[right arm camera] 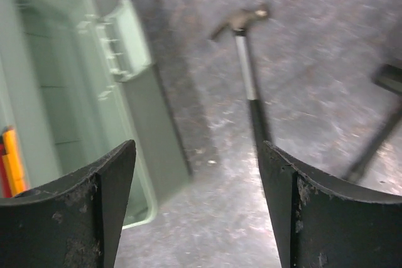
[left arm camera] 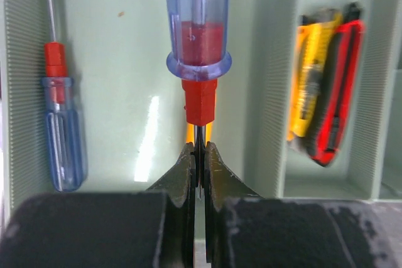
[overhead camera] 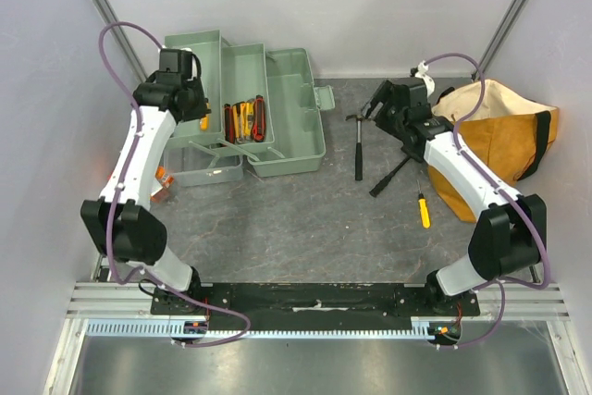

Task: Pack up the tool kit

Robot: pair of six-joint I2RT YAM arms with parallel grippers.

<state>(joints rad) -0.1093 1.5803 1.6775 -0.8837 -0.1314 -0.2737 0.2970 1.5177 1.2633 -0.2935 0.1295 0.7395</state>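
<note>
Top cam: high, behind the near edge, looking down on the whole table. Left wrist cam: v. close, facing into a toolbox tray. Right wrist cam: blurry, low, facing hammer & prob. that same toolbox; top cam shares both.

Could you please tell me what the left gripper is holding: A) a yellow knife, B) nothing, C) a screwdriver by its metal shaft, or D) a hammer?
C: the left wrist view shows the left gripper shut on the thin shaft of a screwdriver, right beside its red collar, over the toolbox tray.
</note>
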